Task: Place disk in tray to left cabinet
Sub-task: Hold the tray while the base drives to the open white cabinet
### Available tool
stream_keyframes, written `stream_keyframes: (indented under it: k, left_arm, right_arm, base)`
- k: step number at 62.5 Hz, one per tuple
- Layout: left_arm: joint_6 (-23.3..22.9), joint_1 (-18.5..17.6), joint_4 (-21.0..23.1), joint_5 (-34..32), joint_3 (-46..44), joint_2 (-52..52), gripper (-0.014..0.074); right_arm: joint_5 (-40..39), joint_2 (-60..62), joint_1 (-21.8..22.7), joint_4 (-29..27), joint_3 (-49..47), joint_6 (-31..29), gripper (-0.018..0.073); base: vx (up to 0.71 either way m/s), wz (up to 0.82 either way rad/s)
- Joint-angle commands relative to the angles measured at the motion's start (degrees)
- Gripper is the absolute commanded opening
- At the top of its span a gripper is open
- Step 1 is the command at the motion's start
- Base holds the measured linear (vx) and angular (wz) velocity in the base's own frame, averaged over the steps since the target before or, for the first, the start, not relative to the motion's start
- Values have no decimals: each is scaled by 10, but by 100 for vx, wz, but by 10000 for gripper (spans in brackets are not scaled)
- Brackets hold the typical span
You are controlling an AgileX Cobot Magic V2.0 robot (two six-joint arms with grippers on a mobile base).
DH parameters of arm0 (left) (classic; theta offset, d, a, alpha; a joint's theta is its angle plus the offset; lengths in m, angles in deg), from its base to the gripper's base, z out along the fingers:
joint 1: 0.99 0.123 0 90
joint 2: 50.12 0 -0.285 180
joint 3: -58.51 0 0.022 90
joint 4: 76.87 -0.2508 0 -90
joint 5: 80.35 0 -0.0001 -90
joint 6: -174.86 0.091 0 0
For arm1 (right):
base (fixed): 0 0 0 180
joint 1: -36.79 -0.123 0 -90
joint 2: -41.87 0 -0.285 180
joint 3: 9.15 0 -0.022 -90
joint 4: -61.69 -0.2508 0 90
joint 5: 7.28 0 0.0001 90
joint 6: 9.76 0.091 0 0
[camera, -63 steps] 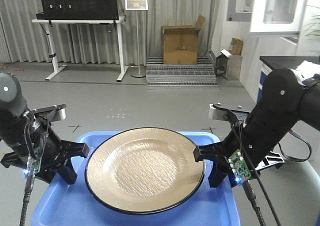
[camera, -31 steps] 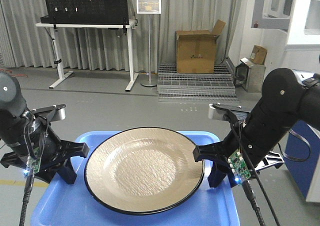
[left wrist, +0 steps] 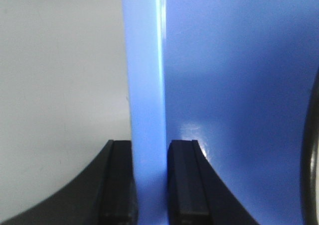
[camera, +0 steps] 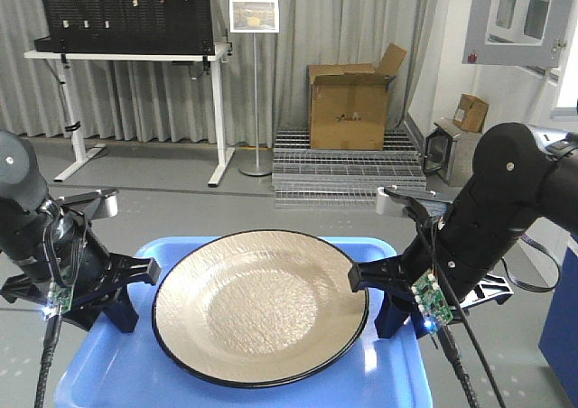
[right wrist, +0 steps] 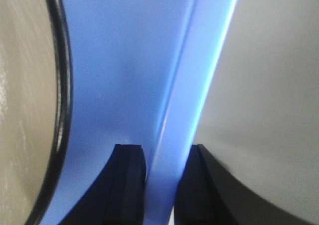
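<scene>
Item one, step in hand: carrying the loaded tray (camera: 397,376) toward the left cabinet, which none of my views shows. Left gripper (left wrist: 148,185): fingers clamped on the tray's left rim, one pad outside the wall and one inside. Right gripper (right wrist: 160,185): clamped the same way on the right rim. The tray appears to hang between the two arms above the grey floor (camera: 226,200), with nothing under it that I can see. Handling note, my judgement: the disk (camera: 262,304) is glossy and lies loose, so I would hold both wrists at equal height, move them together at one pace, and avoid any tilt or sudden stop that could let it slide to a rim. I would also leave the spacing between the arms unchanged, since pulling apart or squeezing could flex the thin plastic rim out of the pads. Item two, containers: the tray holds the disk alone, lying flat and roughly central, nearly filling the width. Cardboard box (camera: 348,97): far back beside a metal grating (camera: 339,160), flaps open, contents not visible.
</scene>
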Motion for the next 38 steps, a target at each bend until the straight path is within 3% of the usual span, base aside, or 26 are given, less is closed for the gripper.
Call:
stream_keyframes:
  k: [1,38]
  left_arm:
    - [-6,-5,29,-12,-21,30,0]
    - [-6,-5,30,-13,-21,30,0]
  right_arm:
    - [-10,32,-1,-26,-22,-10,-3]
    - [-1,32,-1,-25,-22,-10,-3]
  base:
    - [65,-9]
    - [66,-4]
